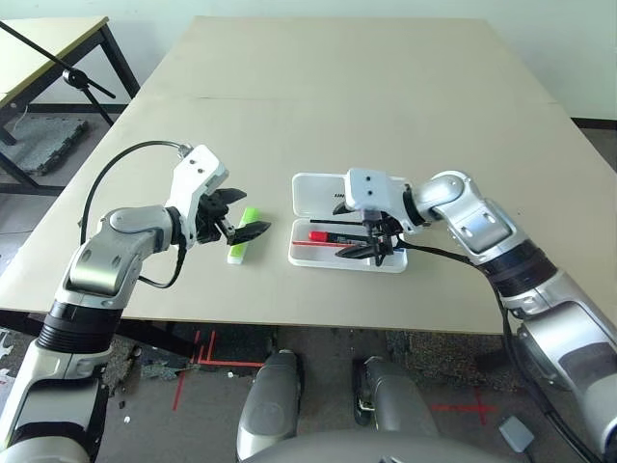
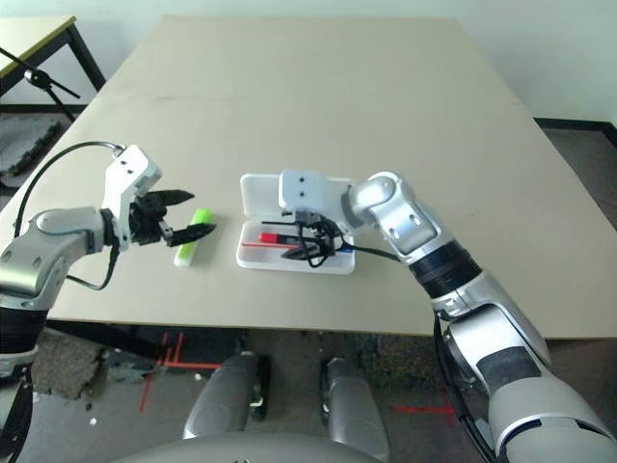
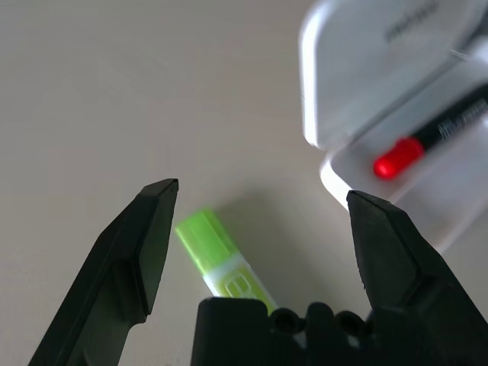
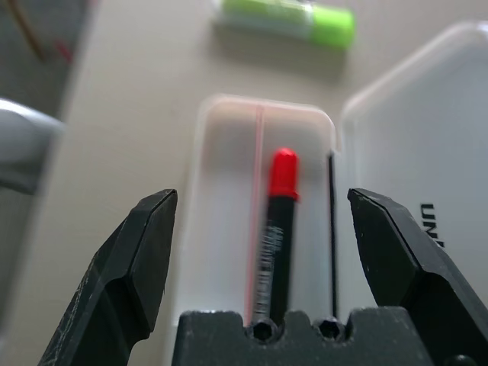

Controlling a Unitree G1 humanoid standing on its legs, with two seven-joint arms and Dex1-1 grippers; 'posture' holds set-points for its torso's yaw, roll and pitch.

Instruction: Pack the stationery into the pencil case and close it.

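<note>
While the case lies open on the desk, its lid flat on the side away from the robot, the marker already rests in the tray, red cap toward the highlighter. That lime-green highlighter is on the desk just beside the case, on the robot's left of it, not touching it. I cannot make out the small clip-like piece.

The right end effector hangs over the tray with its fingers spread wide and nothing between them; the marker lies below the gap, free. The left end effector is likewise wide open and empty, poised above the highlighter, whose labelled end runs under the wrist.

Risks, as I judge them:
- The left fingers sit askew to the highlighter's axis, so a closing pinch could roll or squirt the round barrel away from the case.
- The right arm sits over the tray; carrying the highlighter in before it clears could bring the two end effectors together.
- A finger dragged out low could snag the marker or shove the light case across the desk.
- If the marker or highlighter ends up lying crooked over the tray rim, the lid may not shut.

As for writing, the lid carries dark lettering that starts with "UN" in the right wrist view; the rest is cut off. The marker barrel and the highlighter's white label bear print too blurred to read.
</note>
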